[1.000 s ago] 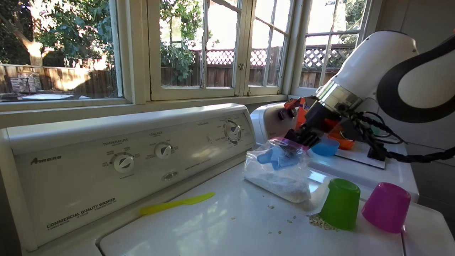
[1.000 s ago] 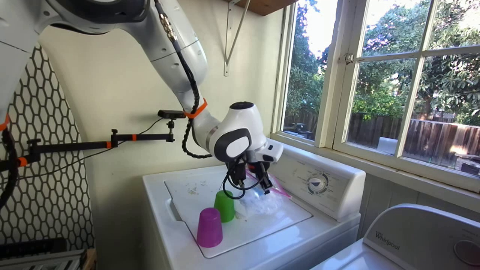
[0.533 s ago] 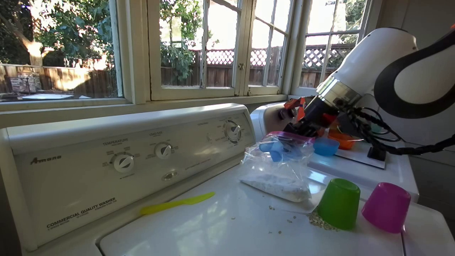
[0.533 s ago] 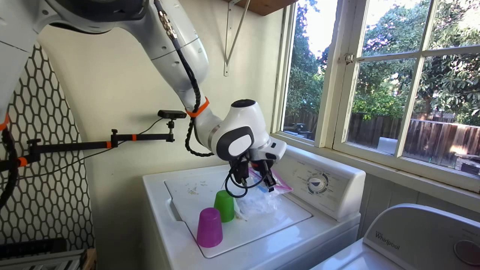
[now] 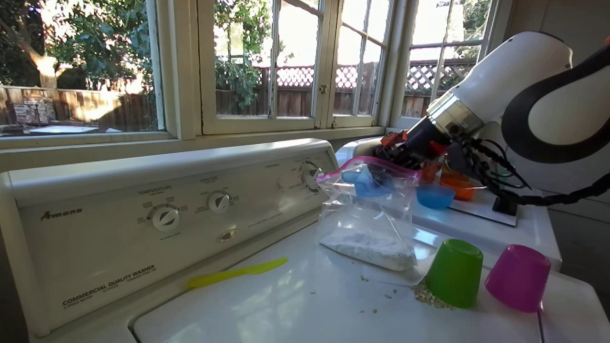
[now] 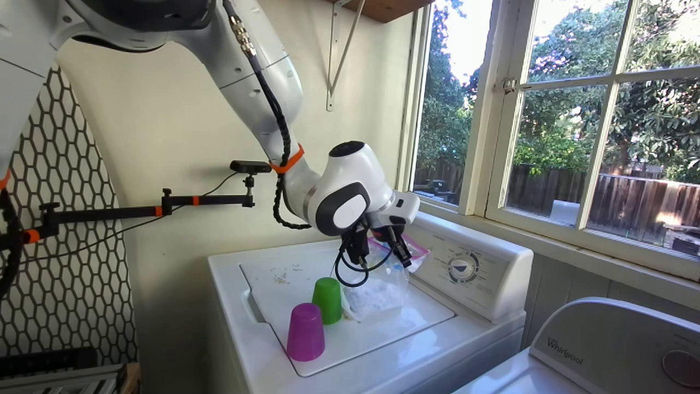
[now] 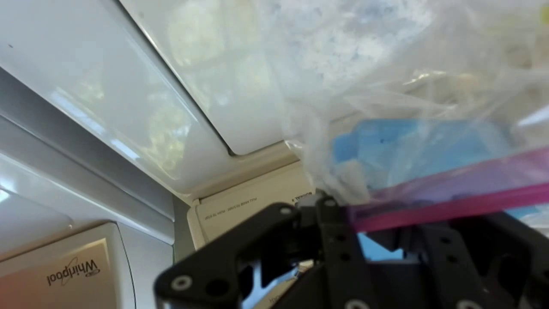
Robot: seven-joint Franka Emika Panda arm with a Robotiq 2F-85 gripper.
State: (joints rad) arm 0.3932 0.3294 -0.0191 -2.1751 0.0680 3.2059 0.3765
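Since a moment earlier, the gripper (image 7: 391, 229) had been raised, and the pink rim (image 7: 463, 208) of the plastic bag (image 5: 369, 219) had been drawn up and spread with it, along with the blue piece (image 7: 411, 148) inside; the green cup (image 5: 455, 274) had not been shifted. The jaws were judged to be narrowed on the bag's upper part; whether the blue piece was pinched too could not be told. The bag was placed just beside the green cup, on the side toward the control panel (image 5: 257, 205), its white contents (image 5: 376, 250) settled low against the washer lid (image 5: 267, 314).

A spill was judged the main risk: if the thin film were let slip or tilted under that weight, the contents could be tipped toward the green cup. The cup itself could be knocked if the bag's near corner were dragged against it.

Counted were one bag, one blue piece, one green cup and, on its side away from the bag, one magenta cup (image 5: 518, 278). One yellow knife (image 5: 238, 273) was laid well apart from the green cup, past the bag. Beyond the cup, one blue bowl (image 5: 435, 196) was seen; the orange ware (image 5: 457, 190) behind could not be counted surely, nor the flakes (image 5: 431, 299) at the cup's foot.
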